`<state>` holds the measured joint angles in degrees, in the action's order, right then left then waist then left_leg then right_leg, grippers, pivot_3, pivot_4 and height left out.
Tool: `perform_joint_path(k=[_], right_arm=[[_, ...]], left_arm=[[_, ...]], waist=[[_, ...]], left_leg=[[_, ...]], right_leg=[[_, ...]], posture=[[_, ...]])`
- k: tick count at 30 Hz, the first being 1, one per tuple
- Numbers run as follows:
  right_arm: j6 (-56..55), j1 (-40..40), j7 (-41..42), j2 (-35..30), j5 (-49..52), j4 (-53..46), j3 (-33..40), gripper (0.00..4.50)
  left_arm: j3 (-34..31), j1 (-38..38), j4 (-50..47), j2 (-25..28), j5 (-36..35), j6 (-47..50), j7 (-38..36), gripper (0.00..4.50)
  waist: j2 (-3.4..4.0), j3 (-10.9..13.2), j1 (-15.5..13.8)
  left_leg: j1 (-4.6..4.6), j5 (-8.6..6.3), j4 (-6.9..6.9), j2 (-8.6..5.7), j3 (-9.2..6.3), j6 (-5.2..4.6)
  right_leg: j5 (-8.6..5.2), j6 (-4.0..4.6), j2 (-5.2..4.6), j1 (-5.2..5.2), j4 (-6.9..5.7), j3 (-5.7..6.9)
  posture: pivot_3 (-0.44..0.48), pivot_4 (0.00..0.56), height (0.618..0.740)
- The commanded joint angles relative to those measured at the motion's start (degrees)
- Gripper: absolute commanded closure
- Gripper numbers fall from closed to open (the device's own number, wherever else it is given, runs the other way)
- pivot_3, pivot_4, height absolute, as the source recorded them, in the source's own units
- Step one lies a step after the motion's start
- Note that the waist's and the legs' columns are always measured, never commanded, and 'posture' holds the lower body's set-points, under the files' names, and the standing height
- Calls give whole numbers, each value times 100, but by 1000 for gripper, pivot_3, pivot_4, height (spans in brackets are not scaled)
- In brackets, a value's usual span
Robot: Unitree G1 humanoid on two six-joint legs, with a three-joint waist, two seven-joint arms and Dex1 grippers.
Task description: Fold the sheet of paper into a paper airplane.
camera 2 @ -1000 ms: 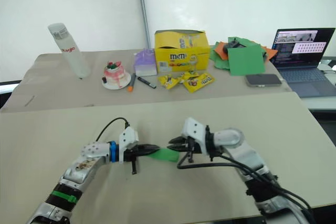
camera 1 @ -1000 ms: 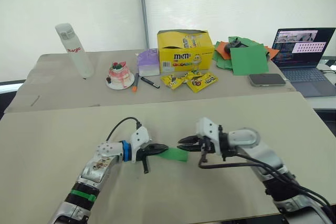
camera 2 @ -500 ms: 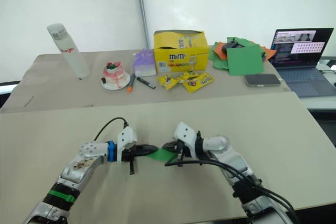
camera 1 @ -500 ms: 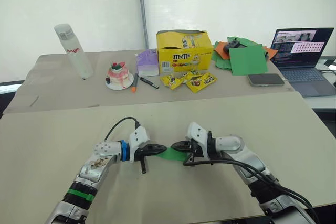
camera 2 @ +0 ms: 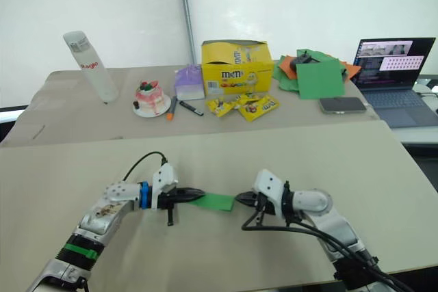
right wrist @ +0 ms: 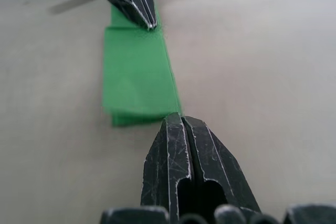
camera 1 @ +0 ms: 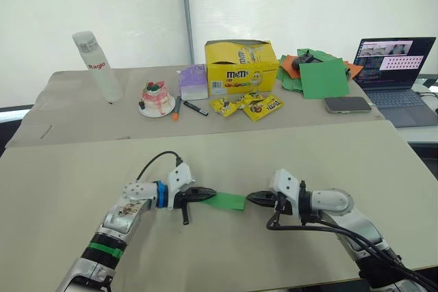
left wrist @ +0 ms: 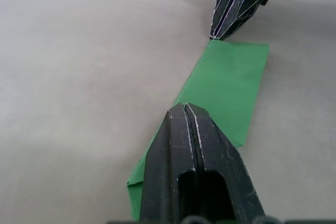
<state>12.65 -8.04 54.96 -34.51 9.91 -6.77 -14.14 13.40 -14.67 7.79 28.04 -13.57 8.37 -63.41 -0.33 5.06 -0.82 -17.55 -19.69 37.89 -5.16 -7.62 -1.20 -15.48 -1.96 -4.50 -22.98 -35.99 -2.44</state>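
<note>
Sheet of paper (camera 1: pixel 226 201): folded green strip flat on the near table (camera 1: pixel 328 162), long axis 9-to-3 between the grippers. Left gripper (camera 1: pixel 204 195) rests closed on its 9 o'clock end.

Left wrist view: fingers pressed together over the strip; pinch not confirmable.

Right wrist view: right gripper (right wrist: pixel 175 121), fingers together, tip touching the strip's end. Risk: pushing could skid or buckle the strip.

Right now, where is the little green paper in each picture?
Left eye view: the sheet of paper lies flat between both tools.
Right eye view: same spot, on the near table.
Left wrist view: ahead of the left tool.
Right wrist view: ahead of the right tool.
Shared landmark: the two black tool tips.
</note>
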Motion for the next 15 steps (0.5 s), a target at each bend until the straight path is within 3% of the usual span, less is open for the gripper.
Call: perform_joint_path(k=[1,10,12,15], right_arm=[[443,-218,-4,13,437,-368,344,4490],[660,-812,543,-347,367,-1164,-109,4490],[834,-967,549,-331,442,-1276,-130,4490],[1320,-1298,760,-393,746,-1619,-176,4490]], left_arm=[[-59,16,118,123,106,106,51,4500],[-240,41,-566,261,-117,567,114,4500],[-408,54,-859,360,-236,841,244,4500],[-1221,172,-1635,770,-1136,1667,185,4500]], waist=[[-3,3,1],[-10,13,0],[-15,19,17],[-20,36,68]], left_leg=[[-1,0,0,0,0,0],[-33,2,0,1,-7,3],[-34,1,1,-1,-4,0],[-41,2,1,3,-3,3]], right_leg=[[0,0,0,0,0,0],[0,0,1,-17,3,6],[1,-1,-3,-18,4,4],[1,-1,0,-28,4,1]], posture=[[0,150,740],[0,150,740],[0,150,740],[0,150,740]])
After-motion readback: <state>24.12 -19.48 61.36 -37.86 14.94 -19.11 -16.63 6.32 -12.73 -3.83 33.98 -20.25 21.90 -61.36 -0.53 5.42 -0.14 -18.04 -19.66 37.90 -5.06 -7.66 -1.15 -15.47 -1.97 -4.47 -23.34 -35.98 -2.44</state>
